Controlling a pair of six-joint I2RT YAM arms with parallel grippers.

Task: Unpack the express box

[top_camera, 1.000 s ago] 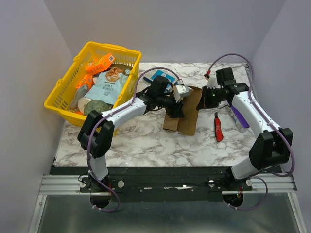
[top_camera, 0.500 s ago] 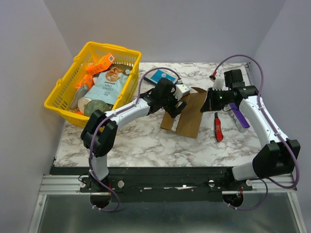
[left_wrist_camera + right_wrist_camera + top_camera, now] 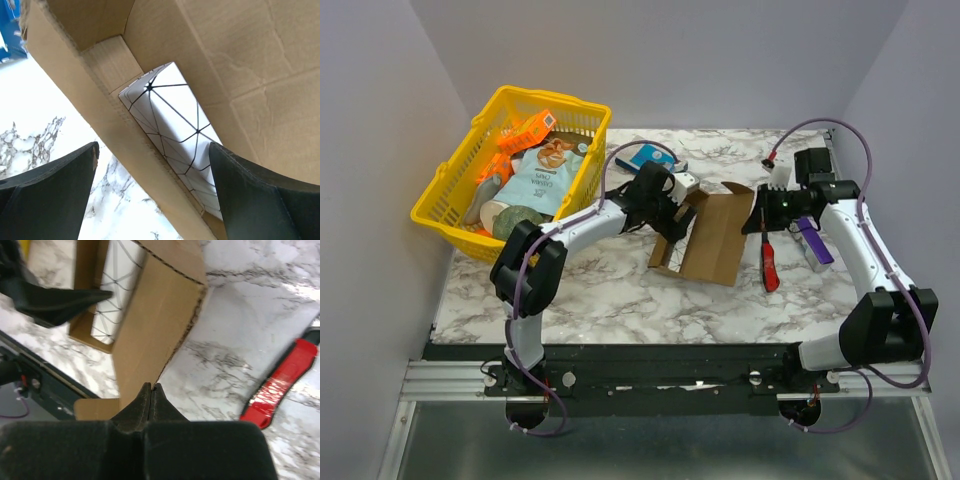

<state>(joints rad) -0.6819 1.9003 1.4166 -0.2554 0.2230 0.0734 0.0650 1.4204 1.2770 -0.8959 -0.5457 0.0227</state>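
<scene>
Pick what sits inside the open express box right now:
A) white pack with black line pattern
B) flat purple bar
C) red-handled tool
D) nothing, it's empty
A: the left wrist view shows a white pack with black geometric lines lying inside the express box, against one of its side walls.

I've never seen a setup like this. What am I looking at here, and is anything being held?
Two robot arms are bolted at the near edge of a marble table. One picture looks down from above; the other two come from cameras on each wrist. On the table: an opened express box with a white patterned package inside, a yellow basket, a red tool. The left gripper stands open over the box wall, holding nothing. The right gripper is shut, at the box's edge.
</scene>
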